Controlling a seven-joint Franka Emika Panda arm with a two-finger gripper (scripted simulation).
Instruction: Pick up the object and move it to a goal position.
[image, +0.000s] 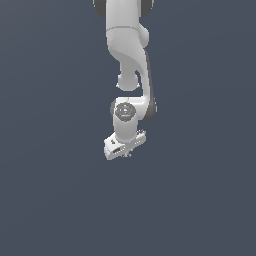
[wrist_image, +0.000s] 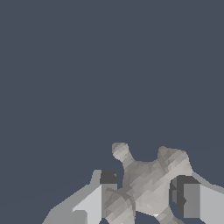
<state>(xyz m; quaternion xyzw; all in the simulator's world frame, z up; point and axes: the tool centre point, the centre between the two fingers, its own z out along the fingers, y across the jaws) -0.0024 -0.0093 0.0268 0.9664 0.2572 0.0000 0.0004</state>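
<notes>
In the wrist view the object (wrist_image: 151, 177), a pale grey-tan star-shaped thing with short spikes, sits between my two fingers. My gripper (wrist_image: 146, 197) is shut on the object, with one dark fingertip (wrist_image: 107, 178) against one side of it and the other fingertip (wrist_image: 183, 192) against the opposite side. Two of its spikes stick out past the fingertips. In the exterior view the gripper (image: 128, 153) hangs below the white arm near the picture's centre, tilted. There the object is only a tiny speck (image: 129, 155) under the hand.
A plain dark blue-grey surface (image: 60, 200) fills both views. The white arm (image: 127, 55) comes down from the top of the exterior view. No goal marker shows.
</notes>
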